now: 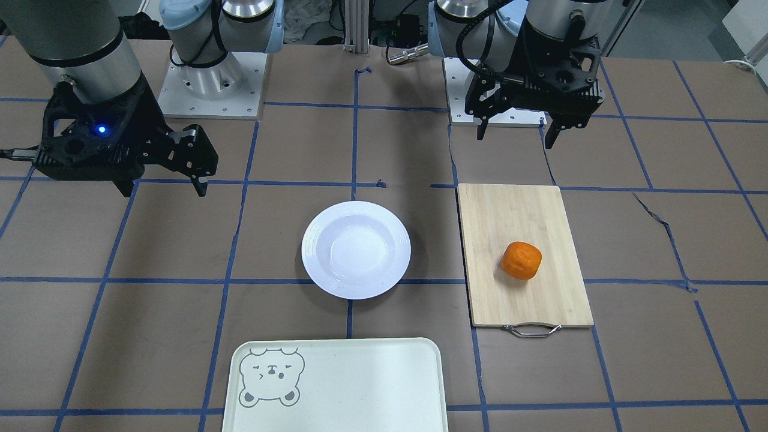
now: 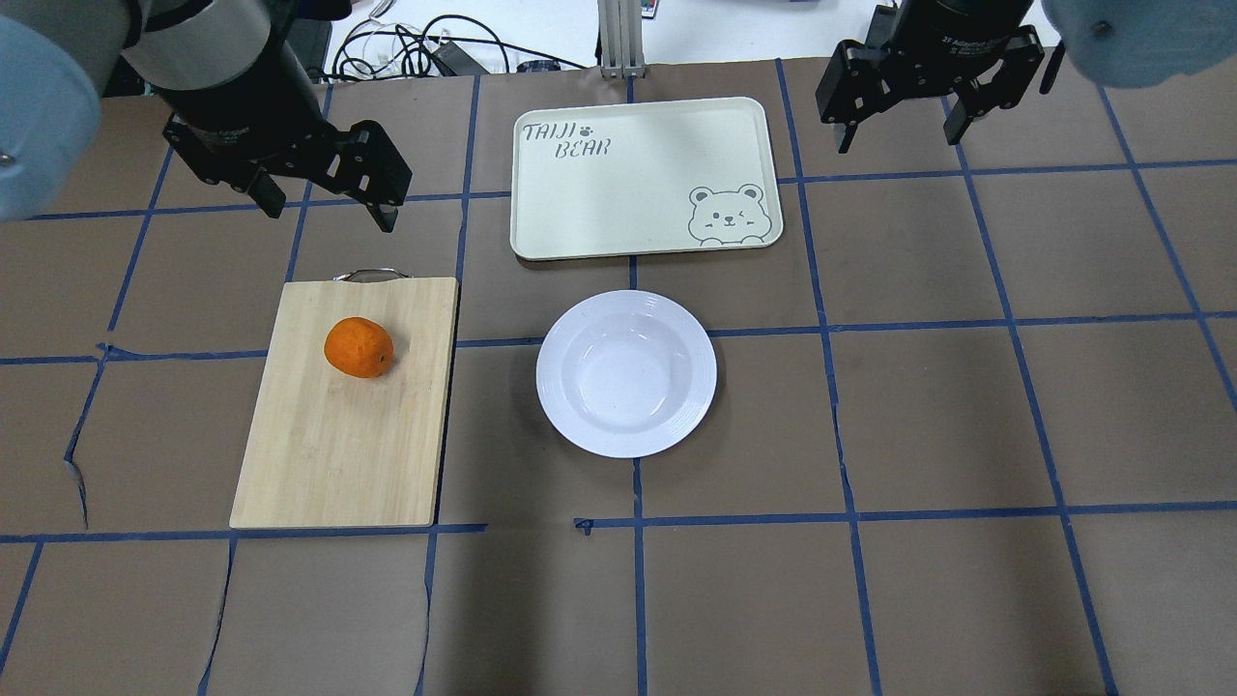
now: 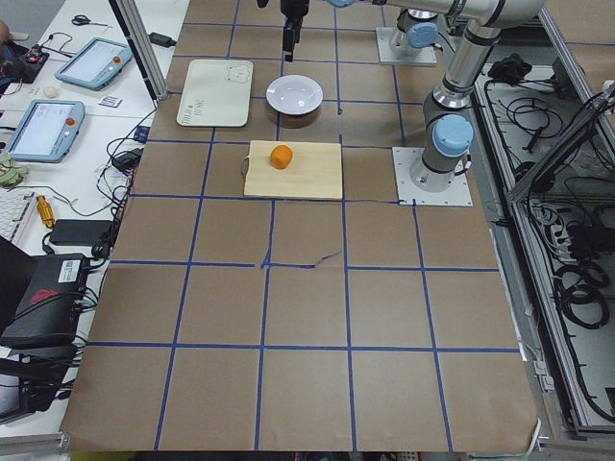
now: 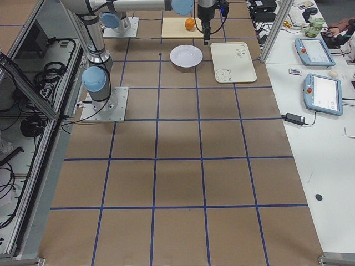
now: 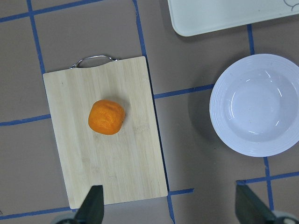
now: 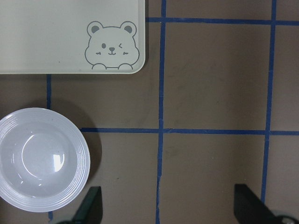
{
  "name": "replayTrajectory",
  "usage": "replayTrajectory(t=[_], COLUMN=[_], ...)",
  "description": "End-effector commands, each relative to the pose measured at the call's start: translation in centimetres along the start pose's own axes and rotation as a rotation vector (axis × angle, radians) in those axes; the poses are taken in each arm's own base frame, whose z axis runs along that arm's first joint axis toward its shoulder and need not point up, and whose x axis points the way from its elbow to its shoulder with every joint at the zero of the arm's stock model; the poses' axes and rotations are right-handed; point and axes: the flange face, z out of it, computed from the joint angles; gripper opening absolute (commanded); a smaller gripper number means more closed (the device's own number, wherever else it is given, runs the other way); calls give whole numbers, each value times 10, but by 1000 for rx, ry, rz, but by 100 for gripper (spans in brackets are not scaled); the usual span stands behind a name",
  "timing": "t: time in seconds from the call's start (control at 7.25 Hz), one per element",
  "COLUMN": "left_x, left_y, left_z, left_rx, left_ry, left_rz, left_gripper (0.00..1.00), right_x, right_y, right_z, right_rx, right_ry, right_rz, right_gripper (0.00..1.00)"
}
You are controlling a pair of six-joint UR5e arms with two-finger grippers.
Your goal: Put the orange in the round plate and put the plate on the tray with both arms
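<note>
The orange (image 1: 521, 260) (image 2: 359, 347) (image 5: 106, 116) lies on a bamboo cutting board (image 2: 338, 435). To the board's side, the white round plate (image 1: 356, 249) (image 2: 626, 372) (image 6: 39, 158) sits empty on the table. Beyond the plate lies the cream tray (image 2: 628, 184) (image 1: 360, 384) (image 6: 56, 37) with its bear face, nothing on it. My left gripper (image 2: 329, 215) (image 1: 515, 137) (image 5: 172, 207) hangs open above the table near the board's handle end. High over the table beside the tray, my right gripper (image 2: 899, 140) (image 1: 164, 189) (image 6: 170, 207) is open too.
The board's metal handle (image 2: 369, 275) points toward the tray's side of the table. Blue tape lines grid the brown table cover. The arm bases (image 1: 210, 78) stand at the robot's edge. Tablets (image 3: 91, 62) and cables lie on a side bench beyond the tray.
</note>
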Motion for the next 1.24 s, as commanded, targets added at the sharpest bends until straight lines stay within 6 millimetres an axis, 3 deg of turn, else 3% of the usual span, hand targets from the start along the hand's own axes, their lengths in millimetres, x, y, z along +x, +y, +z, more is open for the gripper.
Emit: replayTrajectory(t=[0.0, 0.83, 1.1], left_x=[0, 0, -12], left_y=[0, -1, -4], left_z=[-1, 2, 10], left_rx=[1, -3, -21], left_ry=[0, 8, 3], left_rz=[0, -2, -22], left_gripper=[100, 100, 100], right_x=[1, 5, 5], right_y=[1, 0, -10], right_z=[4, 4, 21], right_rx=[-8, -8, -28], right_ry=[6, 9, 3], right_rz=[-2, -9, -9], right_gripper=[100, 100, 100])
